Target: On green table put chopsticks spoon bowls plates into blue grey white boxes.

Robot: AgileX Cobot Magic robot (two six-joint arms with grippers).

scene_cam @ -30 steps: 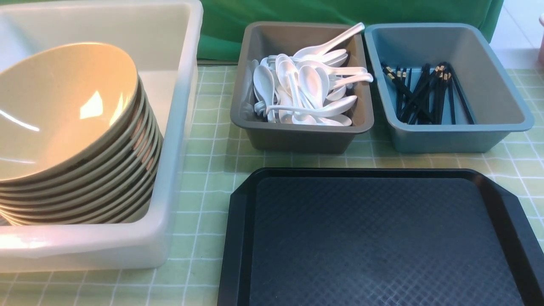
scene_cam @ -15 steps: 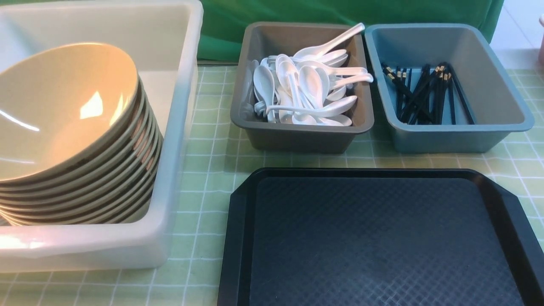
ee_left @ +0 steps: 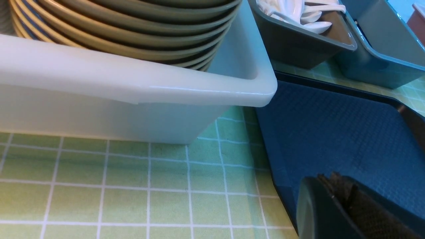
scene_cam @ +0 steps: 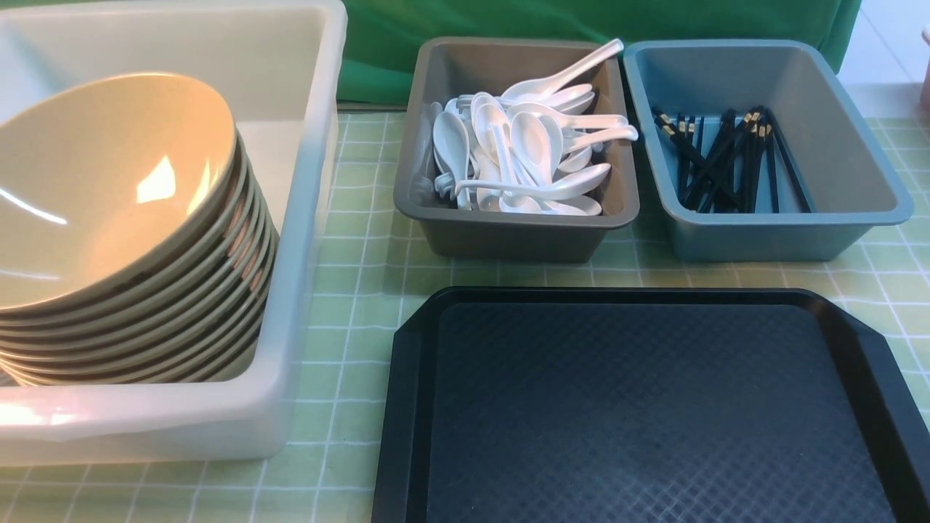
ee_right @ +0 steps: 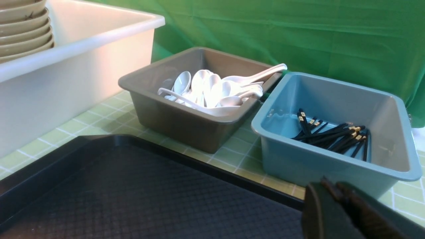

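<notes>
Green cloth [scene_cam: 581,18] hangs behind the green table [scene_cam: 349,290], ruled in white squares. Nearest the robot lies a black tray [scene_cam: 654,407], bare. Three boxes stand beyond it: a white box [scene_cam: 305,218] on the left holding a tilted stack of about ten bowls [scene_cam: 109,196], a grey box [scene_cam: 508,232] piled with many spoons [scene_cam: 523,152], and touching it a blue box [scene_cam: 763,232] with a bundle of chopsticks [scene_cam: 726,163]. No plates show. Left gripper [ee_left: 345,199] and right gripper [ee_right: 335,202] are both closed, holding nothing, well above the table.
</notes>
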